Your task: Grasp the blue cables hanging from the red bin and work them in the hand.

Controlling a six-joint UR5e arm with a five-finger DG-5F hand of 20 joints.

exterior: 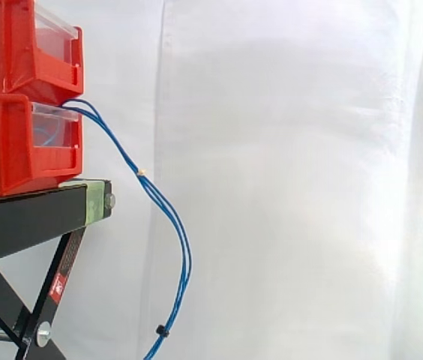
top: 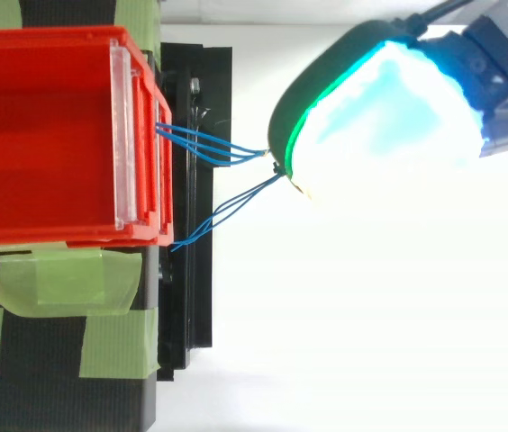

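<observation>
Lower the hand, spread or curled hard to tell, to the blue cables drooping down from the front of the lower red bin, then curl softly round all of them.

No text, number or brand can be read here. The one printed thing is a small red sticker with white marks. It is stuck along the slanted leg of the black stand that carries the red bins, below the right-hand corner of the stand's top in the side view, and its print is too small to make out.
</observation>
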